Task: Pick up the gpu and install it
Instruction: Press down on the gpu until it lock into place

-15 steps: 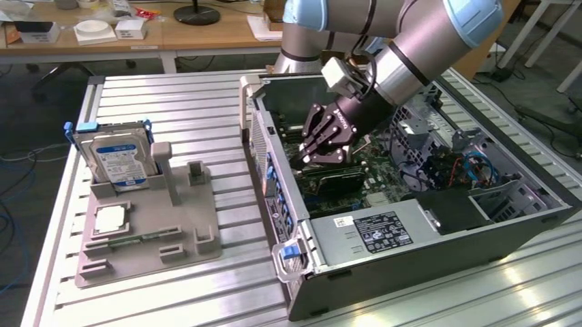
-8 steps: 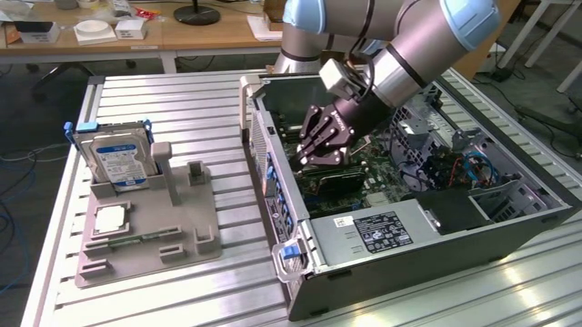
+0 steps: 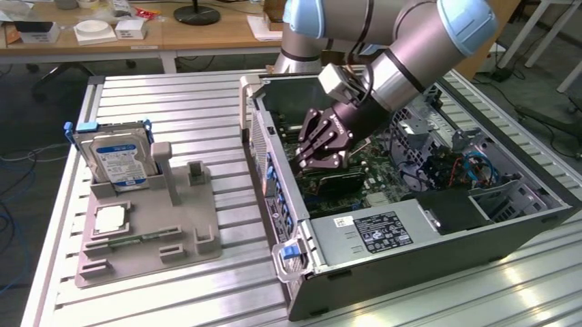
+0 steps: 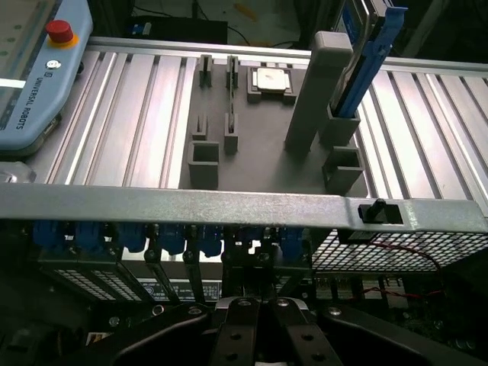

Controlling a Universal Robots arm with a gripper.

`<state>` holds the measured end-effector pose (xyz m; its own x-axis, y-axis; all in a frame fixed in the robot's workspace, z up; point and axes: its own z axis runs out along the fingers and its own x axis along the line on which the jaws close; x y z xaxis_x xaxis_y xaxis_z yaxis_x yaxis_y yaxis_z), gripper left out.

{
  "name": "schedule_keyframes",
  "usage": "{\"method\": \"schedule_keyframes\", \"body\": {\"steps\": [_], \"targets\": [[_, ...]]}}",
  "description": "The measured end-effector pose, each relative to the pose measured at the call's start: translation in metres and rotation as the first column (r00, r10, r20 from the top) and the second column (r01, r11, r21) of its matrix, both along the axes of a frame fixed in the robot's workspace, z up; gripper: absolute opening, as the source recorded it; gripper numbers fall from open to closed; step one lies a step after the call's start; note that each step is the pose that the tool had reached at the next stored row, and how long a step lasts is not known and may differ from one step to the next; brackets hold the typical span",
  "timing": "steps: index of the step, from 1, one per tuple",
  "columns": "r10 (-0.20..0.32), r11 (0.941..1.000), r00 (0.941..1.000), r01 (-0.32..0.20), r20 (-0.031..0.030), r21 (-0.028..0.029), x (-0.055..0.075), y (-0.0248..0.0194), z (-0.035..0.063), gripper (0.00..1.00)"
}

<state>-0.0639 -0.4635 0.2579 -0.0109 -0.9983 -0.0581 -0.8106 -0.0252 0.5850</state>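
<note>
- One slatted metal counter (image 3: 182,95) carries one open computer case (image 3: 427,252) and, at its 9 o'clock, one gray fixture tray (image 3: 173,238).
- One robot arm (image 3: 409,61) slants down from 1 o'clock into the case.
- One hard drive (image 3: 118,160) stands upright in the tray.
- One gpu (image 3: 341,182), dark, sits on the motherboard directly beneath the gripper.
- One gripper (image 3: 320,162), fingers together, presses onto the gpu's top edge.
</note>
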Motion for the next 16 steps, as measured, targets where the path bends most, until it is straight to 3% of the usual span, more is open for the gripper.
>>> {"method": "schedule_keyframes", "body": {"steps": [8,10,14,16], "targets": [[0.001,1.0,1.0,-0.001,-0.0026,0.0004,0.0018,0.0,-0.0017,0.1],[0.001,1.0,0.9999,-0.001,-0.013,0.0007,0.0029,0.0,-0.001,0.1],[0.001,1.0,0.9989,-0.001,-0.0459,0.0008,0.0043,0.0,-0.0004,0.1],[0.001,1.0,0.9984,-0.001,-0.0569,0.0003,0.0058,-0.0001,-0.0002,0.1]]}}
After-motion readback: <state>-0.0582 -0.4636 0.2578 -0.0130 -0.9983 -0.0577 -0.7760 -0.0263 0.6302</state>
